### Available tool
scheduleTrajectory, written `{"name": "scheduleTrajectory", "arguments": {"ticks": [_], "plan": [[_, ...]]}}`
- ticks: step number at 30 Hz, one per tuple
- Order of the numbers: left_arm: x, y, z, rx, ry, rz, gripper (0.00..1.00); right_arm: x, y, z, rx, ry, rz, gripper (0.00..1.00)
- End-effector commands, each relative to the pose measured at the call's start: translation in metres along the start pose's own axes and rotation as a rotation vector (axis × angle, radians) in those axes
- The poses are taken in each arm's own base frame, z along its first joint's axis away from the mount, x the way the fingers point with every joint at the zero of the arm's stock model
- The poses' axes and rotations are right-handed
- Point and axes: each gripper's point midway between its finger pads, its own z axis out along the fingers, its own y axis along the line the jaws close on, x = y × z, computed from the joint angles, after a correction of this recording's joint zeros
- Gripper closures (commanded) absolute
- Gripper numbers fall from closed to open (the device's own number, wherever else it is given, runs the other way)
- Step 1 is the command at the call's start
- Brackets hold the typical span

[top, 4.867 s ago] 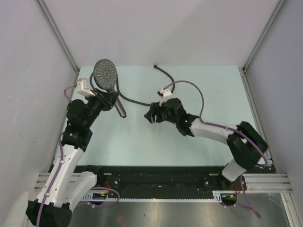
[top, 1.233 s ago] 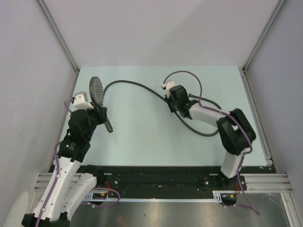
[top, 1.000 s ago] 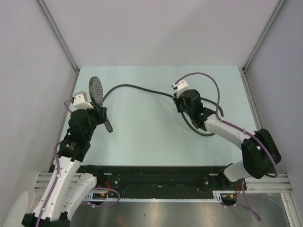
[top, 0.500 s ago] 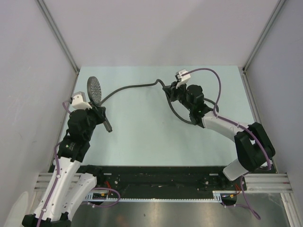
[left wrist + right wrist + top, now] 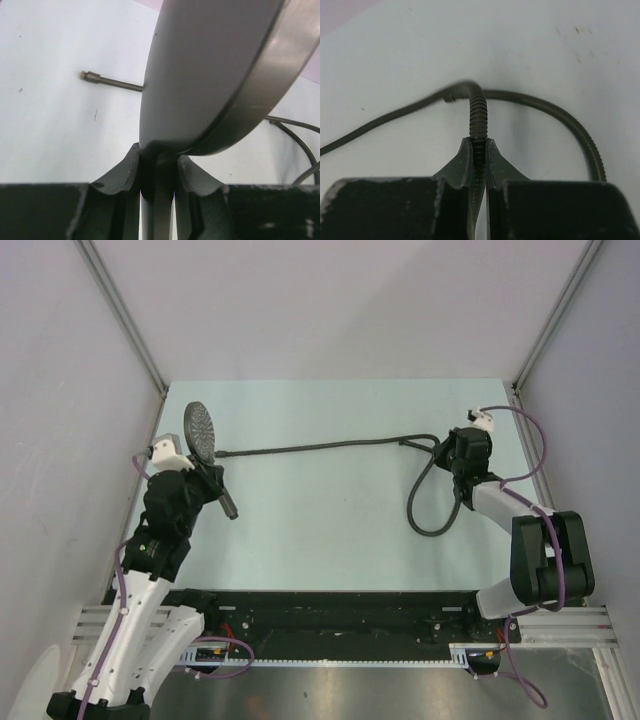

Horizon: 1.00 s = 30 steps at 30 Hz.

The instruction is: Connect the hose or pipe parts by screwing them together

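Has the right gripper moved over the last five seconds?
Yes. The right gripper, shut on the thin dark grey flexible hose, has travelled toward the pale green table's right edge.

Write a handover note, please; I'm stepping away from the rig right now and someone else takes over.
Left pincer: shut on the shower head, at the neck below the face.
Right pincer: shut on the hose, partway along it.
The hose end lies on the table beside the head, apart from the handle end.
Done: both parts gripped.
Left: bring a hose end to the handle end and screw them together.
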Motion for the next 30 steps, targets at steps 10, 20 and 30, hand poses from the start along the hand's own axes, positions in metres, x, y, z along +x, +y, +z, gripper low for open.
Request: {"name": "scheduleTrajectory", "arguments": {"ticks": [10, 20, 30], "plan": [[-0.02, -0.008, 0.004, 0.023, -0.066, -0.04, 1.0, 0.035, -0.093, -0.046, 0.446, 0.134, 0.002, 0.82], [-0.035, 0.003, -0.001, -0.029, -0.122, -0.03, 0.99, 0.011, 0.102, -0.02, -0.203, 0.0, -0.204, 0.32], [-0.035, -0.004, -0.007, 0.011, -0.124, -0.037, 1.0, 0.106, 0.255, 0.045, -0.744, 0.266, -0.459, 0.26]]}}
